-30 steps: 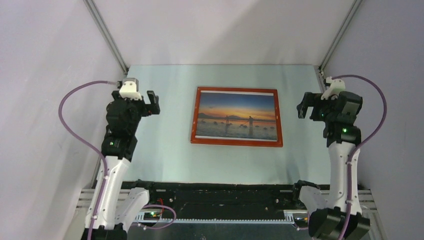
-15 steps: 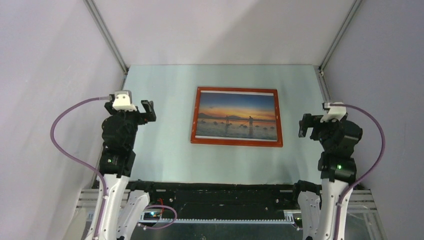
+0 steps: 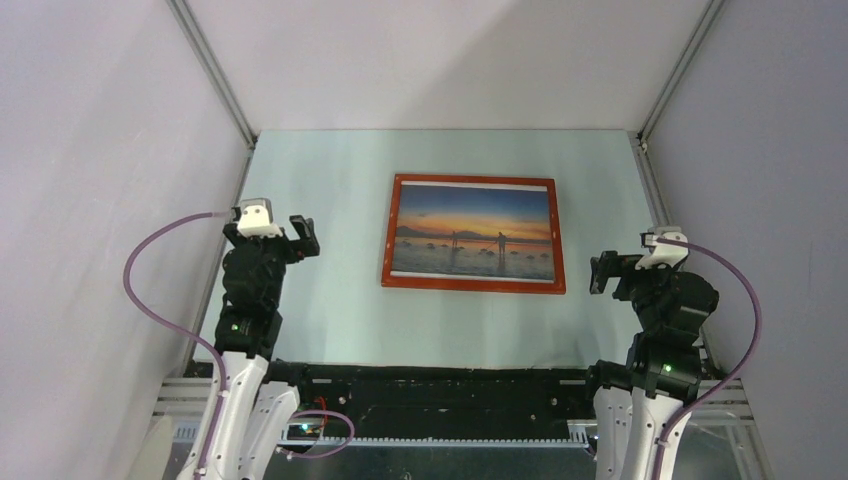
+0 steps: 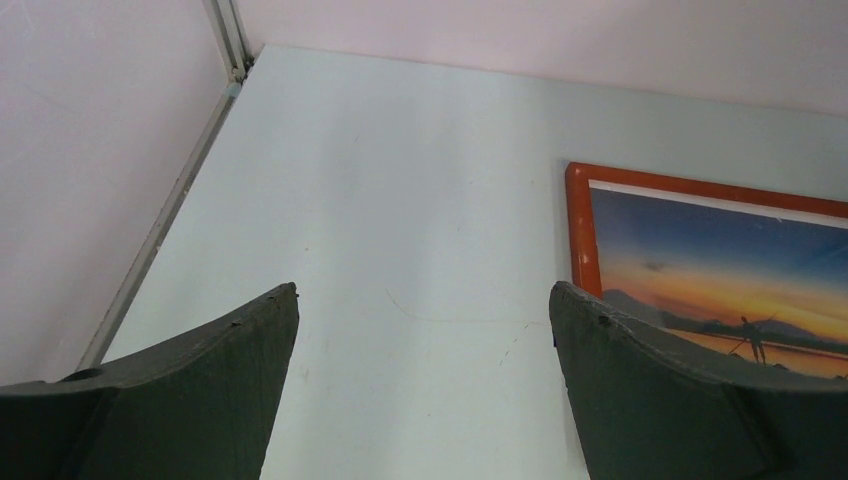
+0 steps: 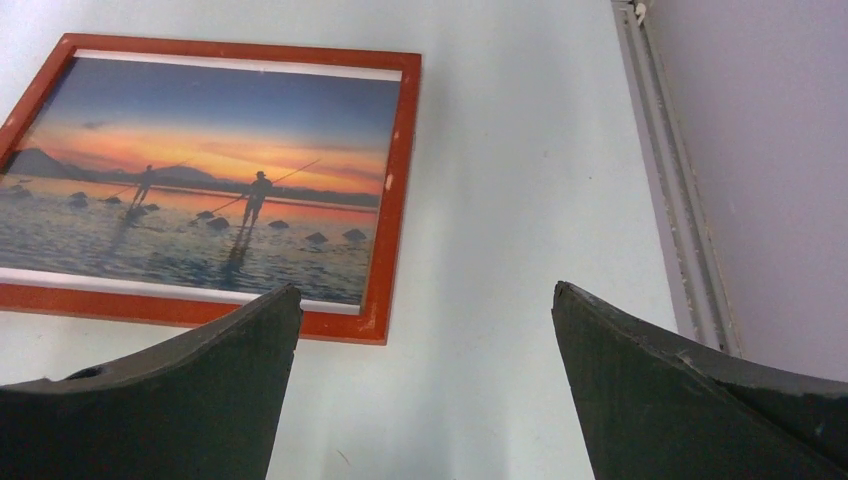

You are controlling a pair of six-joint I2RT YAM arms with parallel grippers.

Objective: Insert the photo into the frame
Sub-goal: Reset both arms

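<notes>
A: Looking from the left, where does the job stand?

B: It looks done to me. The left claw is spread wide with nothing in it, hanging over bare tabletop well apart from the frame.

A: And the middle?

B: The photo lies picture side up inside the frame, at the centre of the tabletop and a little toward the far side. Orange moulding shows on all four sides of it, and a thin white strip runs along its far and near edges. Whether it is fully seated I cannot tell.

A: The right side?

B: The right claw is released too, holding nothing, near the frame's near right corner but not touching it.

A: So what is left?

B: Nothing that I can see, beyond parking the arms.

A: What differs from a second ago?

B: Both arms have drawn back toward the near edge and folded lower. The left claw was level with the frame's far edge and the right with its middle. Photo and frame have not shifted.
</notes>
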